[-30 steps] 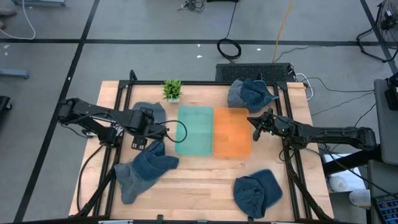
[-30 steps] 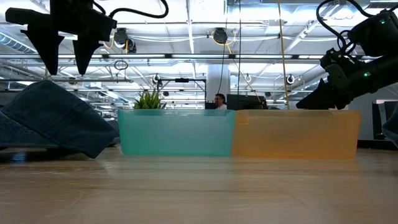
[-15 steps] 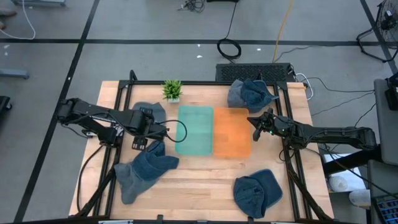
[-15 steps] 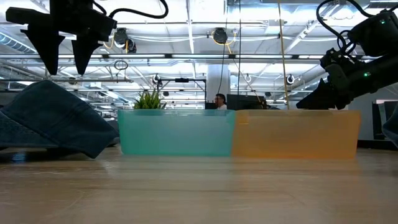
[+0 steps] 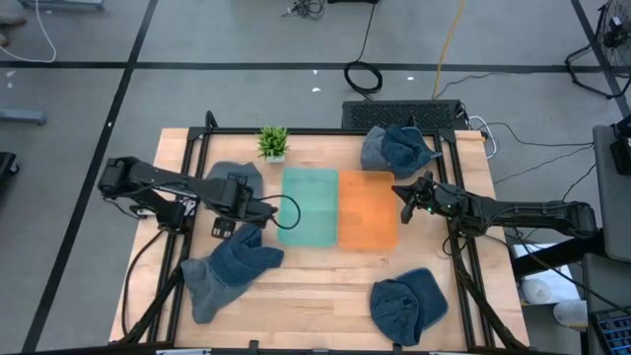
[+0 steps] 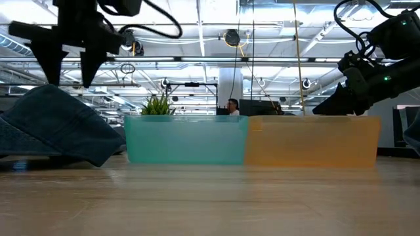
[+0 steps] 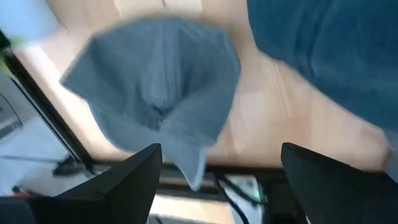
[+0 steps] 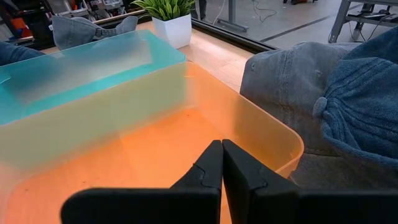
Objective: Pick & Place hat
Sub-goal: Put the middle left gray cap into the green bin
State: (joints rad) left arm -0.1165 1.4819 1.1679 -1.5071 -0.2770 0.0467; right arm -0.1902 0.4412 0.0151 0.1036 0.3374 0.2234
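Denim hat (image 5: 227, 271) lies near the tabletop's left edge; left gripper (image 5: 221, 228) hovers above, open and empty; right gripper (image 5: 402, 203) shut.

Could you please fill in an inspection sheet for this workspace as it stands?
Surface: wooden table, black frame.
Job's things: four denim hats at the table's corners; teal bin and orange bin side by side, both empty.
Clutter: potted plant.
Pincers: left pincer open above a hat; right pincer shut over the orange bin.
Cables: coiled cable on floor.
Surroundings: a person far behind.
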